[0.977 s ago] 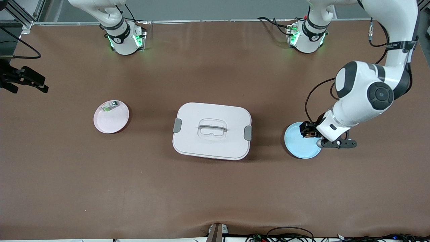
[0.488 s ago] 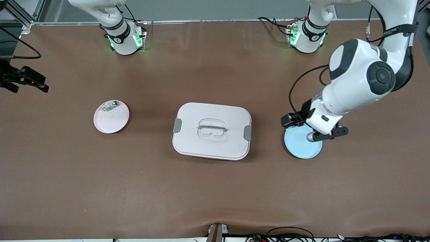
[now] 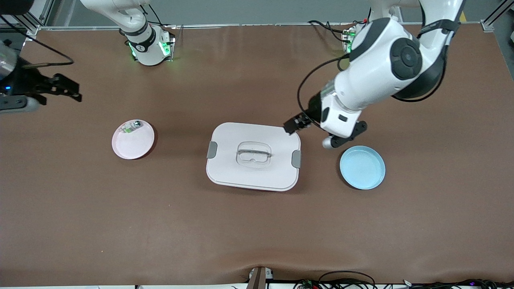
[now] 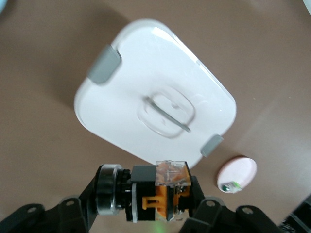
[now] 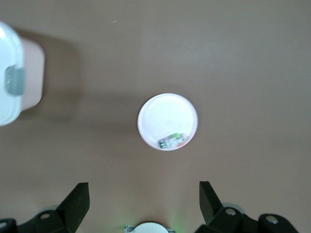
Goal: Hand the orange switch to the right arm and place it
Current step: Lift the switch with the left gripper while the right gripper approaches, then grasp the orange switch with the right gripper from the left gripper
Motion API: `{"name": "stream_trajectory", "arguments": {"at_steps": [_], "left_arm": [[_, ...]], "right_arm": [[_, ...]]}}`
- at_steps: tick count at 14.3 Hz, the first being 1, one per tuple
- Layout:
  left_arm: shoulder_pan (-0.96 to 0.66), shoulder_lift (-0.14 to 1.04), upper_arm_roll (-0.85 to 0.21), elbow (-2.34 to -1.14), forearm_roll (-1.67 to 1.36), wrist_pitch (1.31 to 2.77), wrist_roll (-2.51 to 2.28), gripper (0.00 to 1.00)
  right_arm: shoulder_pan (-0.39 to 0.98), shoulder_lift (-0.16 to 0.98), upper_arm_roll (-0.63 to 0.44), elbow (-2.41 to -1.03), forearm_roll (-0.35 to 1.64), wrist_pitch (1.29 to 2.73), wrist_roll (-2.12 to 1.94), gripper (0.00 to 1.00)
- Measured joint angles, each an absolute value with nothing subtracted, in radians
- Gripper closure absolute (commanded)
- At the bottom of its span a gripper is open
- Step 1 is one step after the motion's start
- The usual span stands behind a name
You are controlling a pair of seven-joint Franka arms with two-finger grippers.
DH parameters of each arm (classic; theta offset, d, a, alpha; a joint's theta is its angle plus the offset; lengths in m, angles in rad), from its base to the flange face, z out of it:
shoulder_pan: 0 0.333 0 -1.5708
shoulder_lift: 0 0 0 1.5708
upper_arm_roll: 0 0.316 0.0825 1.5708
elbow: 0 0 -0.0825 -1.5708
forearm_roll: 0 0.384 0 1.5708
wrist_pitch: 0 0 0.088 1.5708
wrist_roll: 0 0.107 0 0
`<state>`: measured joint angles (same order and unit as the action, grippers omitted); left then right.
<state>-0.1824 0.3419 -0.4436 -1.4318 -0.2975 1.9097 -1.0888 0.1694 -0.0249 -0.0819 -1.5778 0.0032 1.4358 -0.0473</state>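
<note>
My left gripper [image 4: 150, 201] was clamped on the tiny black orange-banded switch [image 4: 160, 196] over the white lidded box [image 3: 253, 156]; the right gripper [image 5: 143, 201] hung wide open, empty, over bare table near the pink plate [image 5: 167, 121]. A misaligned handover — so small a part — could drop it.

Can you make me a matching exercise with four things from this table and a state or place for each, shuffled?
Things:
1. orange switch
2. blue plate
3. pink plate
4. right pincer

States:
A. holds a small green-and-silver part
B. open, above the pink plate
C. clamped in the left pincer
D. nothing on it

Pairs: 1-C, 2-D, 3-A, 4-B
</note>
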Motion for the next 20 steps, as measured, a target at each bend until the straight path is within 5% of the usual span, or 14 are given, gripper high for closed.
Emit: {"name": "stream_trajectory", "arguments": {"at_steps": [8, 20], "left_arm": [[-0.339, 0.418, -0.445, -1.386, -0.386, 2.075, -1.41, 1.0], [-0.425, 0.487, -0.445, -1.339, -0.389, 2.158, -1.924, 1.0]], "right_arm": [[0.291, -0.024, -0.077, -1.578, 0.279, 1.442, 0.189, 0.0], [0.493, -0.227, -0.077, -2.029, 0.534, 2.102, 0.486, 0.0]]}}
